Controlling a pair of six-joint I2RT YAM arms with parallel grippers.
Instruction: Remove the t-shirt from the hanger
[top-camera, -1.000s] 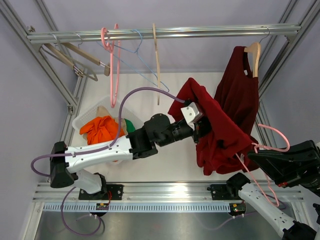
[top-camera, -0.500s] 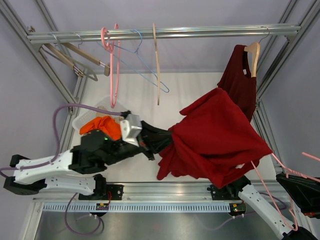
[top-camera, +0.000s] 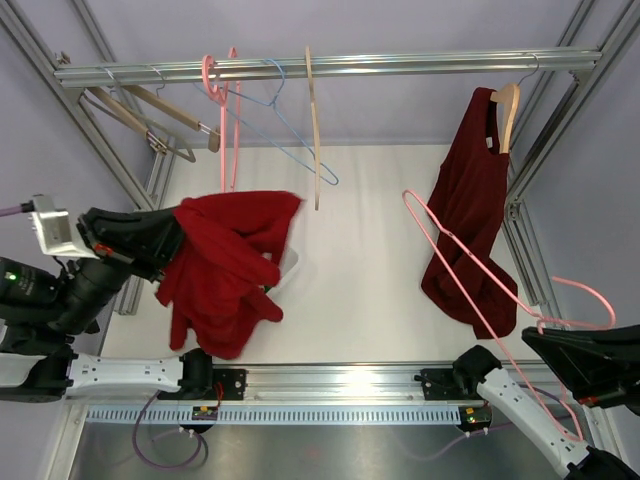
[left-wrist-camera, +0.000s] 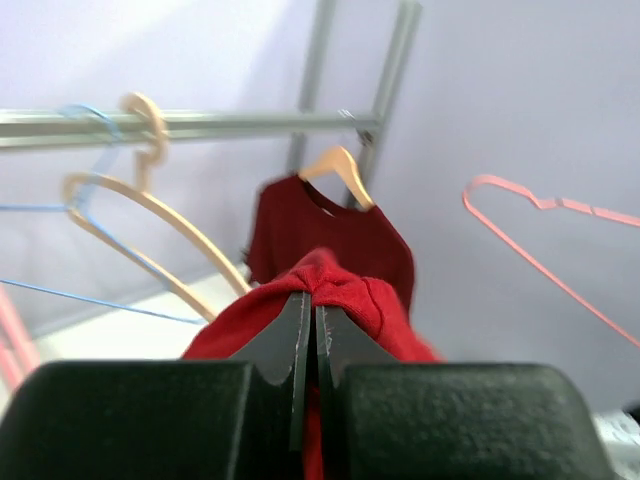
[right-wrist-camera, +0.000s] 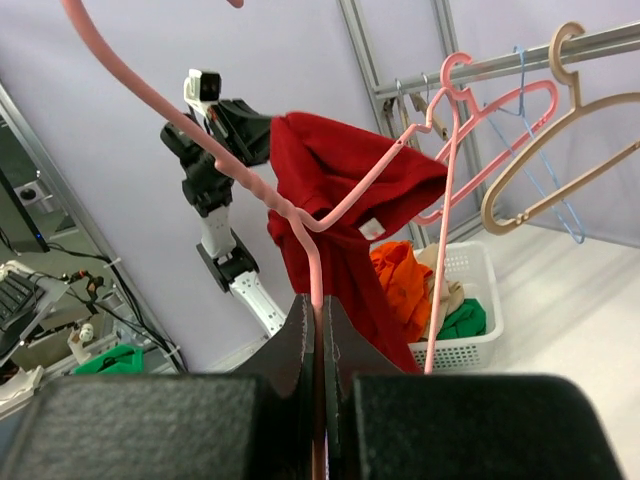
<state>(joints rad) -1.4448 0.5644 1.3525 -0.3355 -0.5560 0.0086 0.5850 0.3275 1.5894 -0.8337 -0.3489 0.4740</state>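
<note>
The red t-shirt (top-camera: 225, 262) hangs bunched from my left gripper (top-camera: 172, 240) at the left, over the white basket. In the left wrist view my left gripper (left-wrist-camera: 309, 300) is shut on a fold of the t-shirt (left-wrist-camera: 345, 290). The pink hanger (top-camera: 470, 290) is bare and off the shirt, held at the right by my right gripper (top-camera: 548, 325). In the right wrist view my right gripper (right-wrist-camera: 317, 305) is shut on the hanger's pink wire (right-wrist-camera: 300, 225), with the t-shirt (right-wrist-camera: 330, 200) seen behind it.
A second dark red shirt (top-camera: 475, 215) hangs on a wooden hanger (top-camera: 507, 105) at the rail's right end. Several empty hangers (top-camera: 235, 110) hang on the rail (top-camera: 400, 65). The white basket (right-wrist-camera: 470, 300) holds orange, beige and green clothes. Frame posts stand on both sides.
My left arm has swung far left and pulled the t-shirt fully off the pink hanger, bringing it over the basket. The bare hanger stays in my right gripper.
</note>
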